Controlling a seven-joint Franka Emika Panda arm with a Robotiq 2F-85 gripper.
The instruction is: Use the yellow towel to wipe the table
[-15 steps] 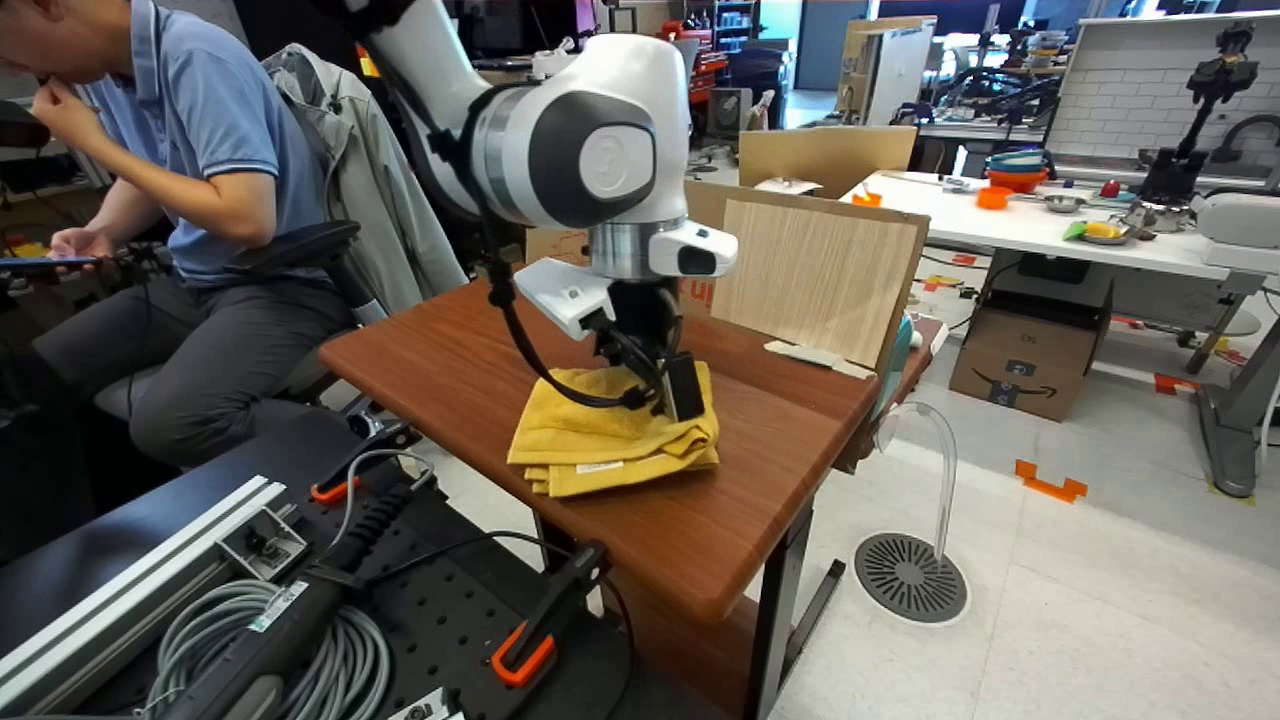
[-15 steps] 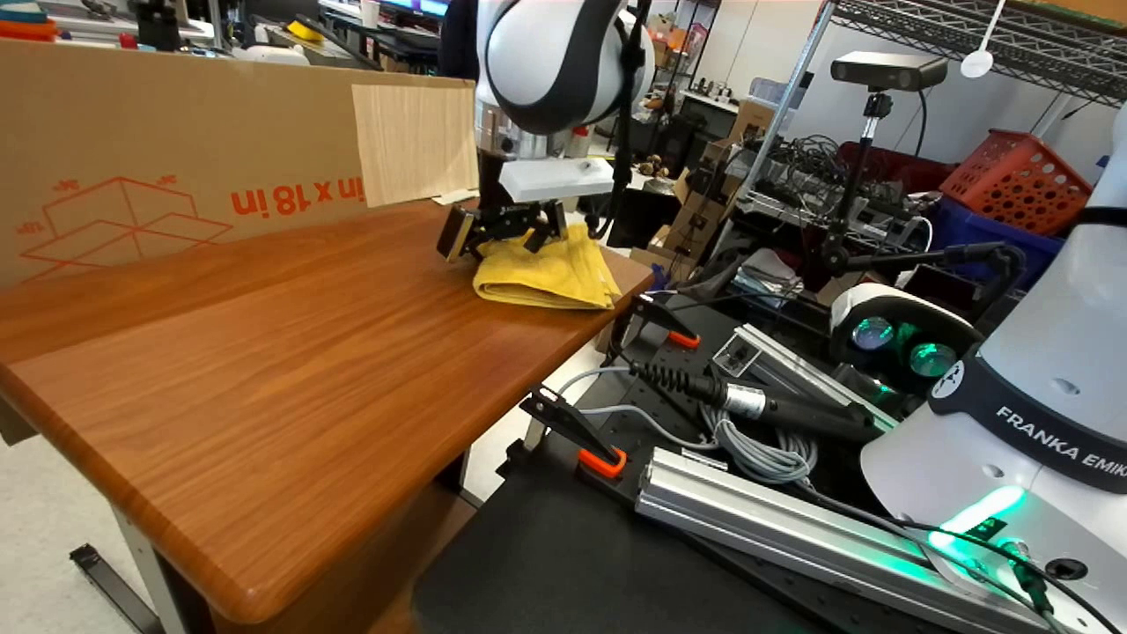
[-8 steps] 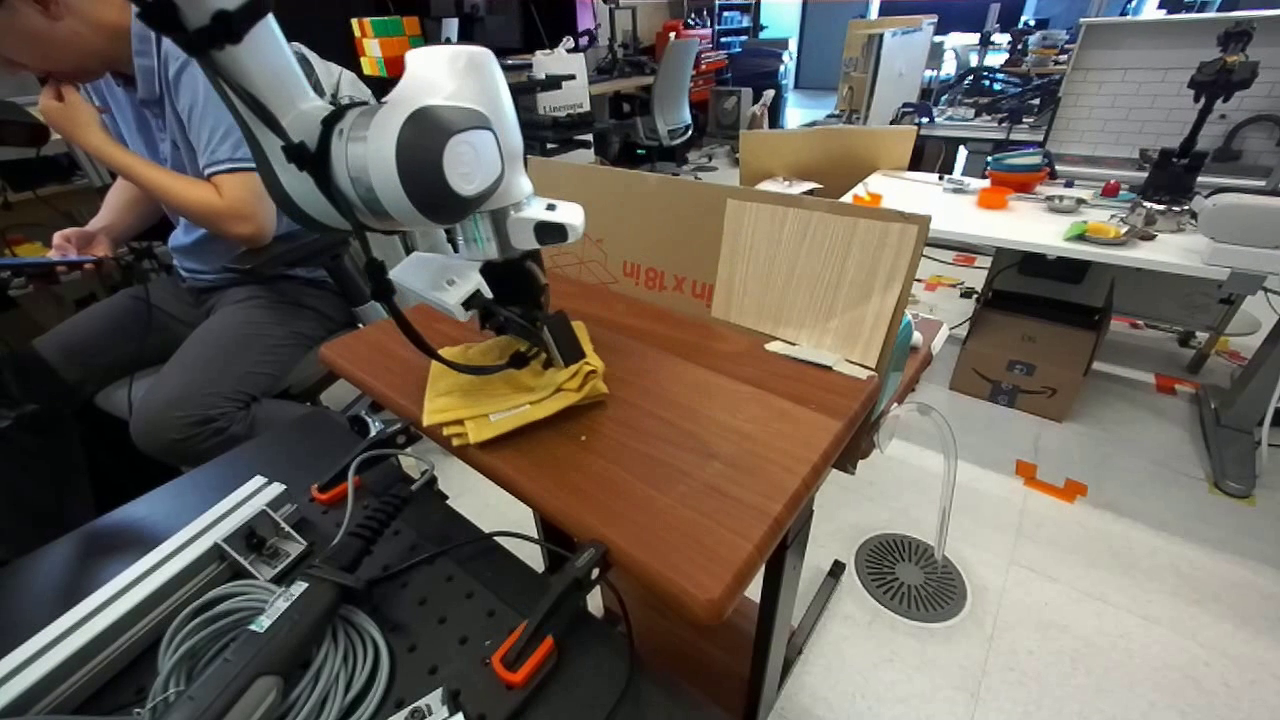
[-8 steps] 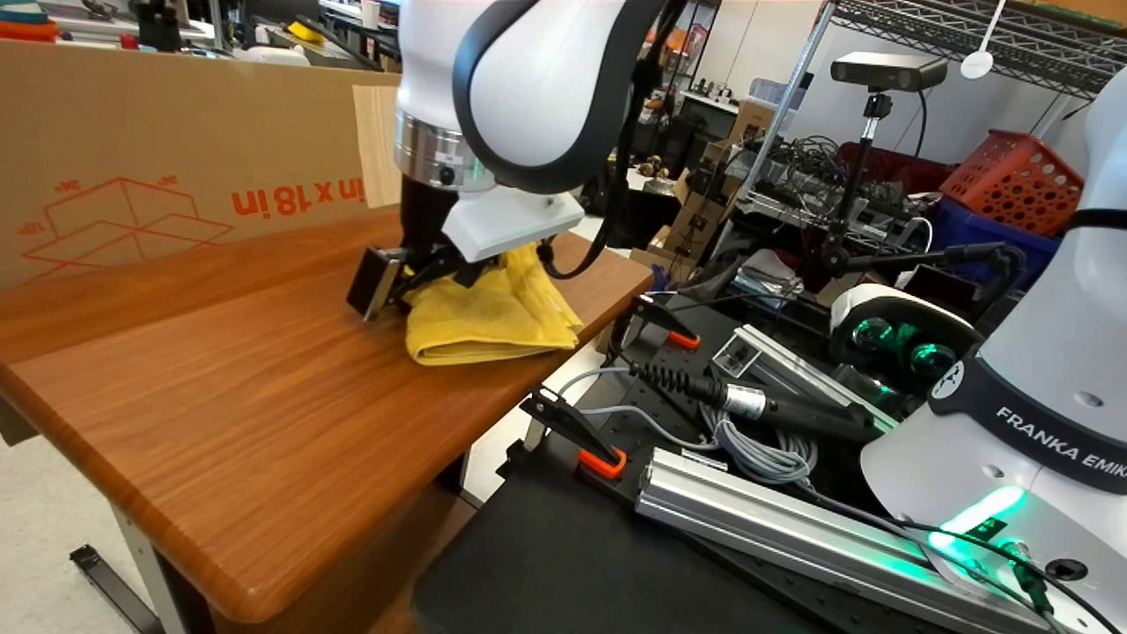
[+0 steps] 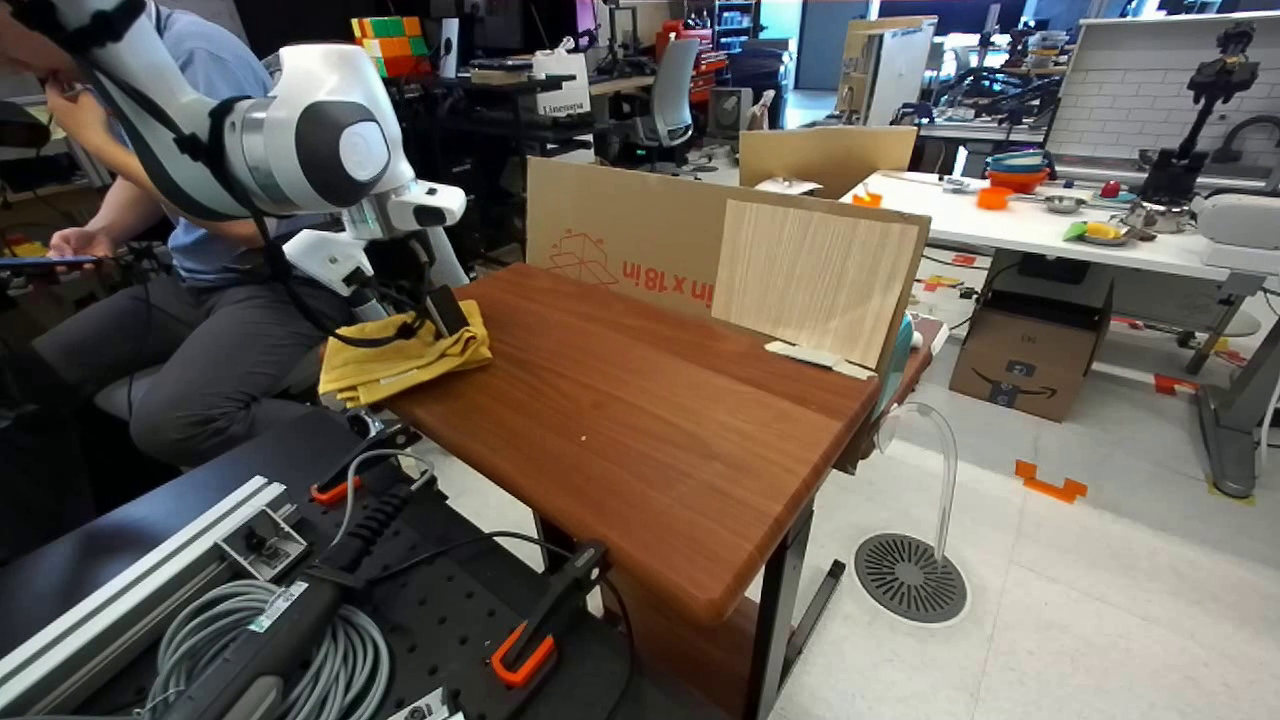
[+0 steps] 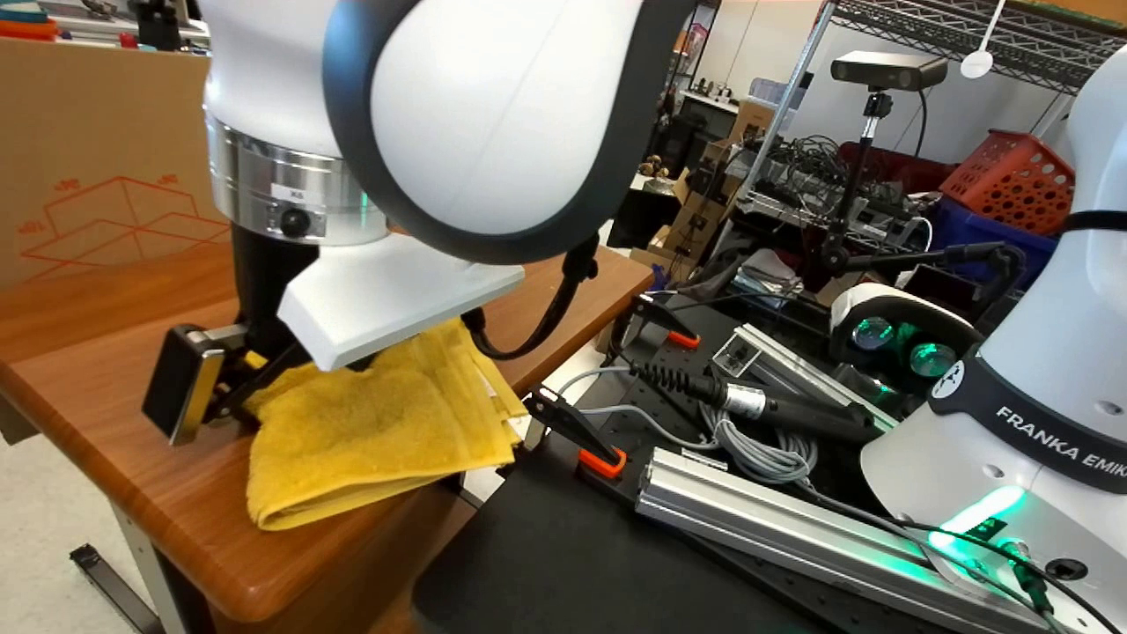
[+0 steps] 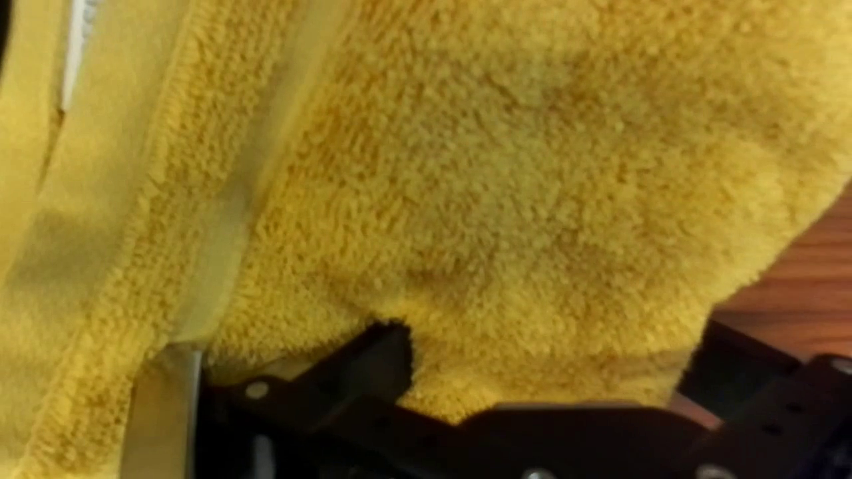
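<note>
The folded yellow towel (image 5: 405,360) lies at the far left corner of the brown wooden table (image 5: 620,420) and overhangs its edge. It also shows in an exterior view (image 6: 387,431), at the table's front edge, and fills most of the wrist view (image 7: 519,166). My gripper (image 7: 556,342) points down onto the towel. Its fingers stand well apart, with towel bunched between them. The towel travels with the gripper. In both exterior views one dark finger shows at the towel. A small pale speck (image 5: 584,437) lies on the table.
A cardboard wall (image 5: 620,215) with a wood-grain panel (image 5: 815,280) stands along the table's back edge. A person (image 5: 240,350) sits close beside the towel's corner. A black bench (image 6: 546,537) with orange-tipped clamps (image 6: 603,462) and coiled cable borders the front edge.
The gripper and the towel have slid together along the table, leftward in one exterior view and toward the camera in the other. The towel now overhangs the edge; the table's middle is uncovered.
</note>
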